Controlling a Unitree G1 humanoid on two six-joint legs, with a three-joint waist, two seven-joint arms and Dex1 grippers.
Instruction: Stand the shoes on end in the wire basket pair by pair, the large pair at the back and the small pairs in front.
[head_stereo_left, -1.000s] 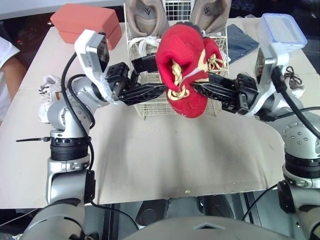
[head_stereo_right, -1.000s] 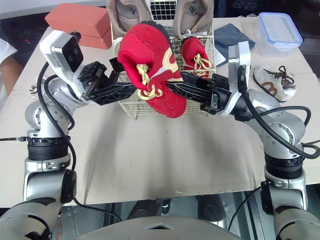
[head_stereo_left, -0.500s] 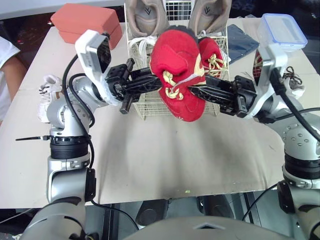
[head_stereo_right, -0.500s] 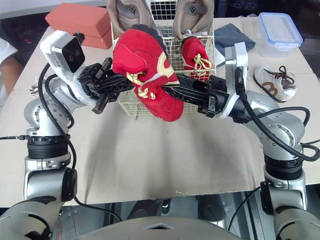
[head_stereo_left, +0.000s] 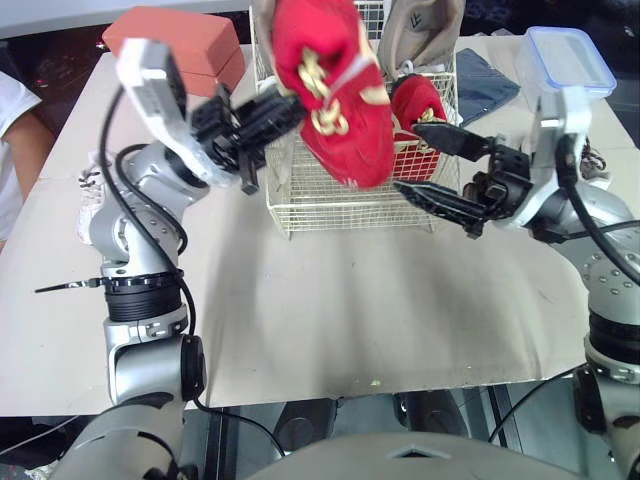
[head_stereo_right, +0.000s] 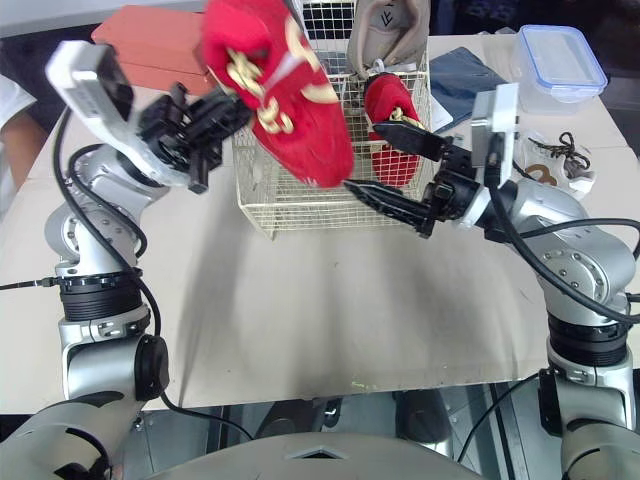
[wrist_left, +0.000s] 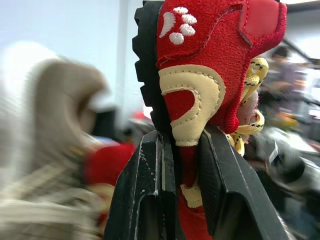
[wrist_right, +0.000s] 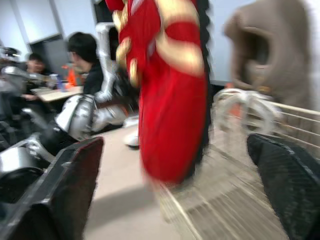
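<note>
- Holding what, and why that grip?
- Red shoe (head_stereo_left: 335, 100) is clamped sole-to-upper in left gripper (head_stereo_left: 283, 108), near upright, so it can drop in on end. It hangs above wire basket (head_stereo_left: 340, 205), not yet inside.
- Right gripper (head_stereo_left: 406, 154)?
- Empty, jaws wide apart, just right of the shoe, at basket front wall; prob. ready to steady it.
- Room?
- Mate shoe (head_stereo_left: 415, 105) stands beyond right gripper, tan pair (head_stereo_left: 425, 25) behind it. Open slot sits under the held shoe. Approx. vertical descent; keep clear of front rim.
</note>
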